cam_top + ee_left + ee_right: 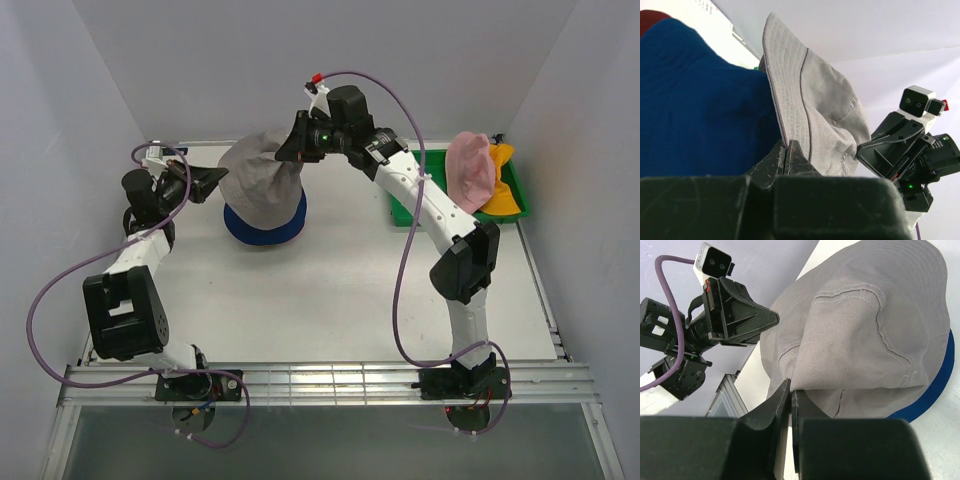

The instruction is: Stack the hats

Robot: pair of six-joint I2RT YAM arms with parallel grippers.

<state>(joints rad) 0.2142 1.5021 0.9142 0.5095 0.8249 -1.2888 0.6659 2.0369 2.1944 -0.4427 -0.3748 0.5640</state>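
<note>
A grey hat (262, 180) hangs stretched between my two grippers, draped over the blue hat (265, 228) on the table. My left gripper (222, 182) is shut on the grey hat's brim (790, 100) at its left side. My right gripper (283, 152) is shut on the grey fabric (865, 330) at the upper right. In the left wrist view the blue hat (690, 110) fills the left, with a sliver of a dark red hat (652, 20) behind it. The blue brim (935, 390) peeks out under the grey hat. A pink hat (470, 170) and a yellow-orange hat (503, 190) lie at the right.
A green tray (400, 212) holds the pink and yellow-orange hats at the back right, behind my right arm's forearm. White walls close in on the left, back and right. A metal rail runs along the table's near edge (320, 380).
</note>
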